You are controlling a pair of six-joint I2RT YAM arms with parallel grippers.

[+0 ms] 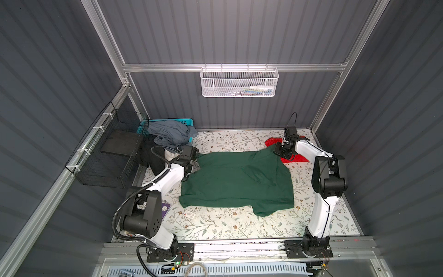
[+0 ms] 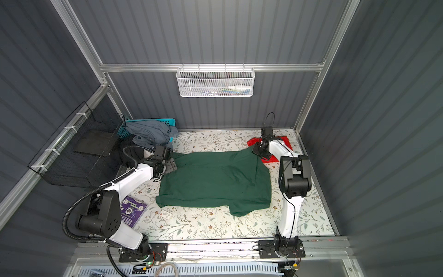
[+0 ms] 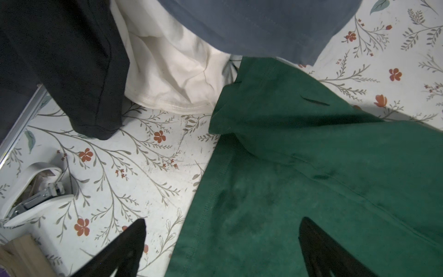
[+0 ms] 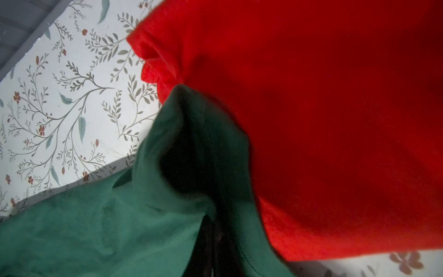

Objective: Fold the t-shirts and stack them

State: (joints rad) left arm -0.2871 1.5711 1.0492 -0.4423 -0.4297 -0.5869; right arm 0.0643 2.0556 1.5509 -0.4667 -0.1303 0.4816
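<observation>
The dark green t-shirt [image 1: 237, 182] lies spread on the floral table [image 1: 239, 225], reaching from below the left gripper [image 1: 195, 165] across to the right gripper [image 1: 277, 151]. The right gripper is pinched tight on a bunched far corner of the green cloth, which rises in a peak to its fingers. The red t-shirt [image 4: 311, 120] sits directly beneath and behind that gripper, touching the raised green fold. The wrist view cannot show whether any red cloth is caught in the pinch as well; if it is, any pull could drag the red t-shirt off its spot. The left gripper hangs with its jaws spread wide, one finger over green cloth and one over bare table. Just beyond it a white hem [image 3: 172, 79], a grey-blue garment [image 3: 263, 26] and a black one [image 3: 72, 67] crowd the green corner, so a careless close could take the wrong cloth, or nothing. A pull from the right alone would probably skew the shirt. Its long axis runs gripper to gripper. A sleeve [image 1: 266, 211] juts out towards the arm bases on the right gripper's side, which suggests that the shoulders lie at that end. The collar is not visible.
</observation>
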